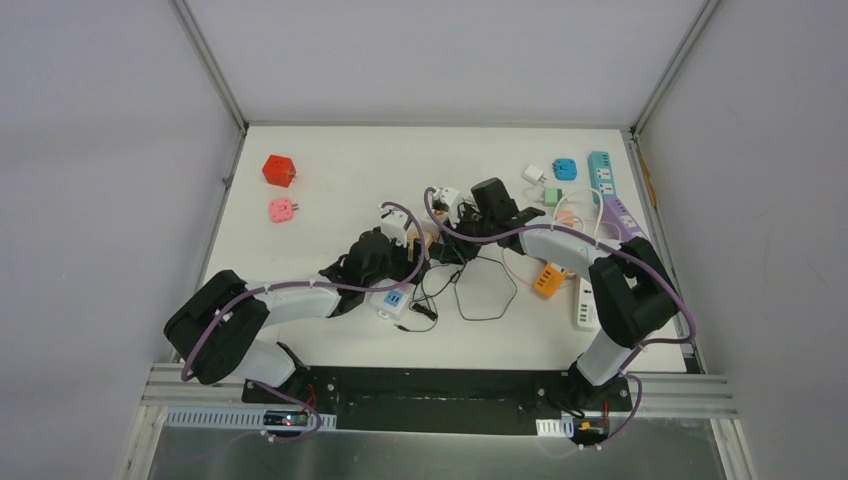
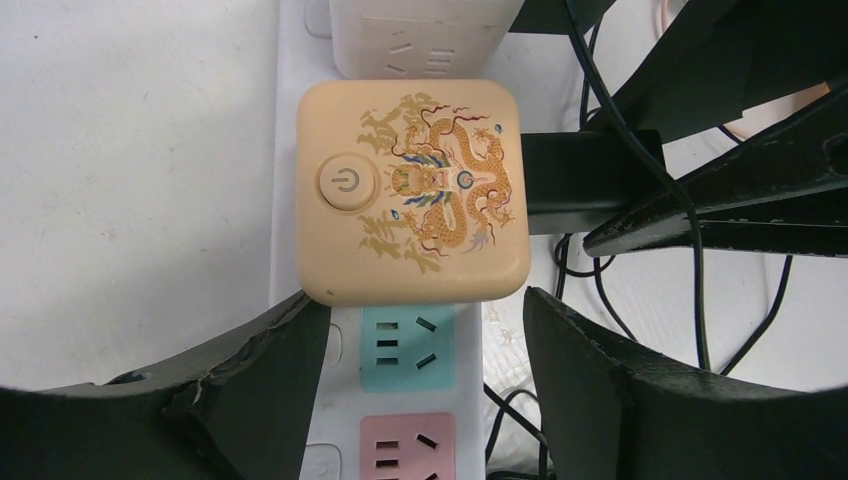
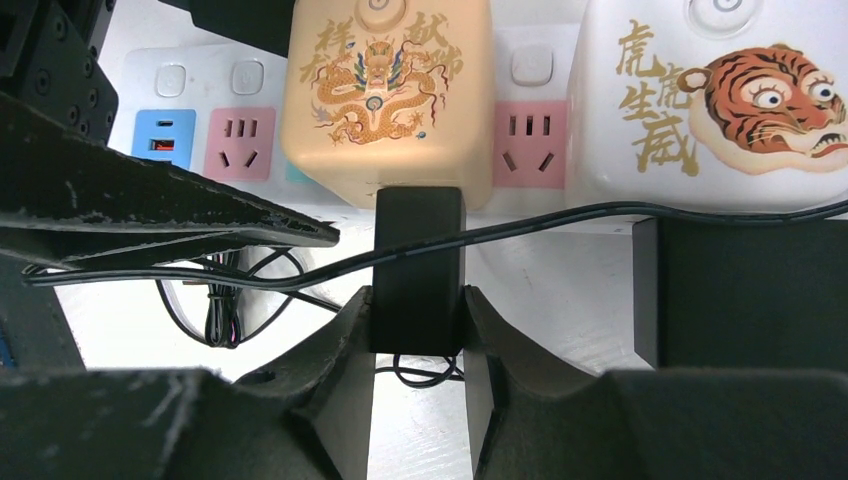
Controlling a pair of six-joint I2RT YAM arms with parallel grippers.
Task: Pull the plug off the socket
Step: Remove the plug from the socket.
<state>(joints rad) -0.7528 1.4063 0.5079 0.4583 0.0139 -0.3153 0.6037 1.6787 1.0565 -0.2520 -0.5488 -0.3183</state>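
Note:
A beige cube socket [image 2: 412,190] printed with a golden dragon sits plugged into a white power strip [image 2: 300,40]. A black plug [image 3: 418,240] sticks out of the cube's side, its thin cable trailing off. My right gripper [image 3: 418,300] is shut on this plug, one finger pressed on each side. My left gripper [image 2: 425,335] stands open astride the strip just below the cube, over a cyan outlet [image 2: 408,348]; its right finger stands clear of the strip. In the top view both grippers [image 1: 395,255] [image 1: 460,222] meet mid-table.
A white tiger-printed cube [image 3: 710,100] sits beside the dragon cube with another black block [image 3: 740,290] before it. Loose black cables [image 1: 470,290] lie near. A red cube [image 1: 278,170] and a flat pink plug adapter sit far left. Several strips and adapters [image 1: 600,172] crowd the right.

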